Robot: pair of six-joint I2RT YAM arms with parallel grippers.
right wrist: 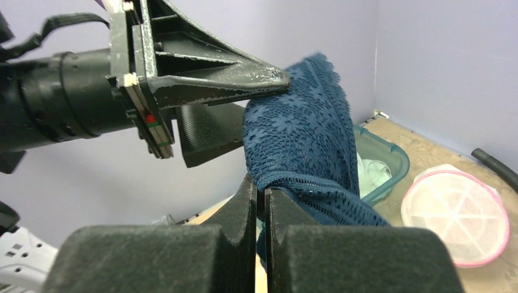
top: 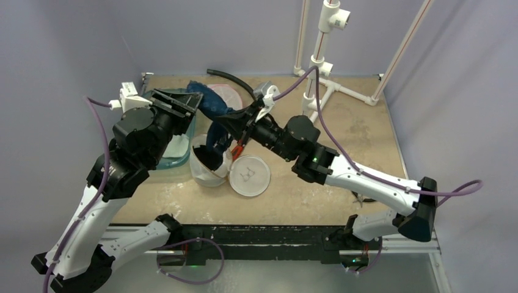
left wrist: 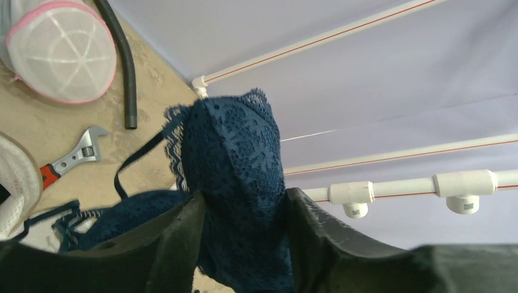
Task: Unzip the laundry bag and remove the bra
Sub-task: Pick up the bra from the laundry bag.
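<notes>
I have the right gripper (right wrist: 261, 190) pinched on the blue bra (right wrist: 299, 116), mid-frame. The left gripper (left wrist: 244, 196) stands parted, the bra between its jaws.

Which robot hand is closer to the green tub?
Left. The left gripper hangs over the far edge of the green tub; the right gripper is off to its right, pinching the blue bra.

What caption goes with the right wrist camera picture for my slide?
Right gripper pinches the blue lace bra beside the left gripper, with a teal bin and pink-rimmed mesh bag behind.
</notes>
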